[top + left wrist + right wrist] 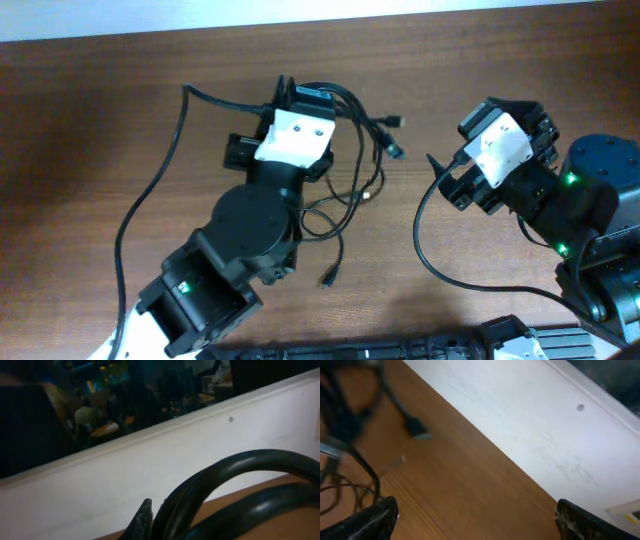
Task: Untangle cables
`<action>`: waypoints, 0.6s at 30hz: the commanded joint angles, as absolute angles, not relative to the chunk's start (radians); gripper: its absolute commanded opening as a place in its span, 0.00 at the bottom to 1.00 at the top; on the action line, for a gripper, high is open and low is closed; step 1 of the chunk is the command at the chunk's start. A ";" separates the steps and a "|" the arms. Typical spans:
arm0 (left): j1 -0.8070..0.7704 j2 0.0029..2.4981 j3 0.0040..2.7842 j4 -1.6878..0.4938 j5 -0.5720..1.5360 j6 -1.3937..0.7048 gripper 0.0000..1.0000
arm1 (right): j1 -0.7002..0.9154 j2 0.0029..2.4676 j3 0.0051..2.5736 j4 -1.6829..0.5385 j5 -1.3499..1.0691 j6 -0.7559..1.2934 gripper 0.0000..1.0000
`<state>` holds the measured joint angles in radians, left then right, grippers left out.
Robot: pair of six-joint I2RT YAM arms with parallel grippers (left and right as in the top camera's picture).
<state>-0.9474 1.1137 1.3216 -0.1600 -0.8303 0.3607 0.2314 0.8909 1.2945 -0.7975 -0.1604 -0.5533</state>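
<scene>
The cables (pixel 357 160) are thin black cords in a loose tangle hanging from my left gripper above the brown table, right of my left arm, with plug ends (pixel 393 123) at the upper right and one at the bottom (pixel 328 280). My left gripper (pixel 305 96) is at the tangle's top edge. In the left wrist view one fingertip (pixel 146 517) presses against two black cable strands (pixel 240 462) that arch up from the jaws; the other finger is hidden. My right gripper (pixel 455 140) is wide open and empty (pixel 475 520), right of the tangle. The cables (pixel 350 425) and a plug (pixel 415 427) hang to its left.
A long black cord (pixel 150 190) runs from the left gripper area down the left side of the table. A white wall (pixel 530 425) borders the table's far edge. The right arm's own wire (pixel 425 250) loops through the air at the right.
</scene>
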 commanded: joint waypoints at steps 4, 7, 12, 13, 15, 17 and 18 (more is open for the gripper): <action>-0.944 1.100 1.349 -0.178 -0.849 0.700 0.00 | 0.229 0.885 1.295 -0.781 -0.119 -0.542 0.99; -0.942 1.107 1.349 -0.208 -0.849 0.873 0.00 | 0.229 0.872 1.295 -0.730 -0.119 -0.481 0.99; -0.878 1.165 1.349 -0.194 -0.791 0.921 0.29 | 0.229 0.839 1.295 -0.641 -0.123 -0.344 0.99; -0.865 1.184 1.349 -0.197 -0.760 0.921 0.37 | 0.229 0.834 1.295 -0.642 -0.122 -0.331 0.99; -0.854 1.233 1.349 -0.215 -0.749 0.883 0.53 | 0.229 0.826 1.295 -0.649 -0.123 -0.331 0.99; -0.853 1.281 1.349 -0.324 -0.676 0.787 0.59 | 0.229 0.823 1.295 -0.649 -0.123 -0.331 0.99; -0.853 1.301 1.349 -0.384 -0.636 0.742 0.71 | 0.229 0.823 1.295 -0.649 -0.122 -0.331 0.99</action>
